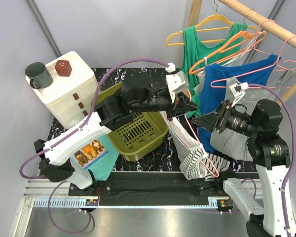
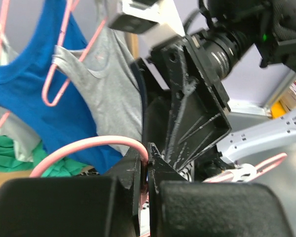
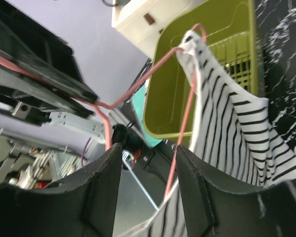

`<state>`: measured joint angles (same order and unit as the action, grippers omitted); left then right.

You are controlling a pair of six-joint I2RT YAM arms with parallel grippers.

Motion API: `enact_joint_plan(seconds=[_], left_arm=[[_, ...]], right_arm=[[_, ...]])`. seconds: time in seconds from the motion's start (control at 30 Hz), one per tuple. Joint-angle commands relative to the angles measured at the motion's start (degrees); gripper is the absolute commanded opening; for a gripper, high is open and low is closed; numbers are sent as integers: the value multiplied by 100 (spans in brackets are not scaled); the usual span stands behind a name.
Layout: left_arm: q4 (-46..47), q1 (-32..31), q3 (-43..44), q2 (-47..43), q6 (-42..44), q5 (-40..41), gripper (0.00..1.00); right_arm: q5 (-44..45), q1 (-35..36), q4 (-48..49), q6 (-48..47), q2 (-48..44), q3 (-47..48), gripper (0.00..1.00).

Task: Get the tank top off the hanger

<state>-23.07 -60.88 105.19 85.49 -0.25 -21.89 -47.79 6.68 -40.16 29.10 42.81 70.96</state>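
Now one striped tank top [image 1: 189, 148] on one pink hanger [image 2: 96, 142]; left pincer [image 2: 148, 154] clamps its hook, right pincer [image 3: 147, 158] half open.

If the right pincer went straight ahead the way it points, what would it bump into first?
Probably the hanger, its pink wire crossing right in front, with the striped top just beside it; depth is hard to judge.

Your right gripper [image 1: 200, 120]: hung shirts [image 1: 227, 79] crowd 12 o'clock; left gripper [image 1: 179, 112] (clamped on hanger [image 2: 89, 143]) blocks 9; basket [image 1: 138, 133] beyond.
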Motion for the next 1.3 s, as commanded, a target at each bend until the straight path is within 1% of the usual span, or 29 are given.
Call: enact_joint_plan(seconds=[0.0,0.07,0.2,0.3,0.43,0.53,0.63,0.67,0.73,0.8,0.83,0.97,1.0,1.03,1.07,1.13,1.17,1.27], left_arm=[[83,-20,309,195,43,-412,0],[92,-38,353,257,-105,-404,0],[92,-55,380,257,-115,-272,0],[83,-64,581,423,-185,-298,0],[92,-196,897,617,-291,-404,0],[92,-301,1170,810,-326,-518,0],[101,-415,1241,873,-344,-475,0],[101,-468,1224,873,-335,-448,0],[101,-503,1215,899,-318,-395,0],[92,-521,1197,899,-344,-195,0],[75,-521,1162,847,-361,-54,9],[92,-504,662,390,-405,763,62],[118,-486,417,259,-466,1035,68],[136,-477,276,127,-519,1133,71],[180,-425,109,-188,-555,1178,86],[408,-416,-497,-549,-590,1327,88],[504,-407,-734,-952,-599,1397,88],[882,-346,-1927,-1638,-651,1810,88]], right_arm=[[-670,-17,-176,-318,202,226,54],[-775,-17,-133,-274,123,138,54],[-881,-17,-97,-133,-131,94,54],[-1091,-17,-53,94,-246,129,55],[-1206,-17,-18,122,-212,41,55],[-1224,-17,148,157,-194,-81,53],[-1171,-17,237,183,-211,-117,50],[-1136,-17,246,192,-185,-117,48],[-1049,-26,281,201,-150,-117,30],[-672,-17,272,245,-194,-126,14],[-548,-17,272,271,-202,-135,0],[-56,-17,316,350,-316,-240,0],[15,-17,325,342,-334,-275,0],[76,-17,334,342,-352,-284,0],[146,-17,334,350,-352,-293,0],[173,-17,421,377,-369,-319,0],[217,-17,439,394,-370,-319,0],[200,-17,536,464,-361,-319,0]])
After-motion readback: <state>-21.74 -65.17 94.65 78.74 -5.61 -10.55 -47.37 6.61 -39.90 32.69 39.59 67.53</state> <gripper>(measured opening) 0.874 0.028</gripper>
